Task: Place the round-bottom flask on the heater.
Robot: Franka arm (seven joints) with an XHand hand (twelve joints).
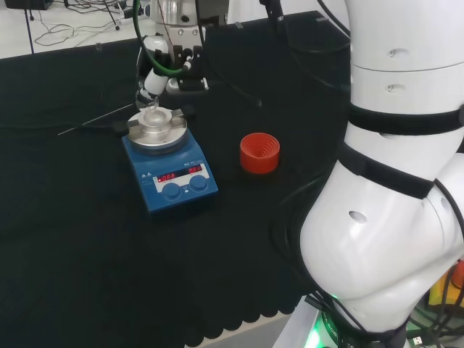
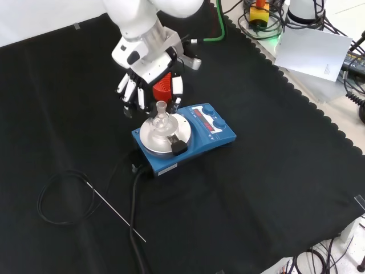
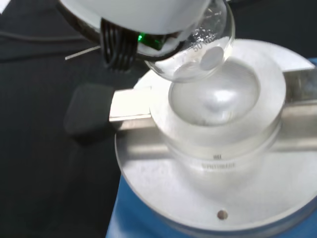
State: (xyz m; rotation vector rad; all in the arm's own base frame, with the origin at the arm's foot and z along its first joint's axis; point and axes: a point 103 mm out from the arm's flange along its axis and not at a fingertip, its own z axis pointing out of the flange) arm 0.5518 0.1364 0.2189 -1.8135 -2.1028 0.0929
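Observation:
The clear round-bottom flask hangs slightly tilted, its bulb just over the bowl-shaped well of the heater's metal block. In the front view the flask stands neck up over the blue heater, with the black and white hand right behind and above it, fingers pointing down around the neck. The head view shows the hand reaching down to the flask on top of the heater. Where the fingers meet the neck is hidden.
A red ribbed stand sits on the cloth to the right of the heater in the head view; in the front view the stand peeks between the fingers. A black cable loop and a thin metal rod lie on the cloth.

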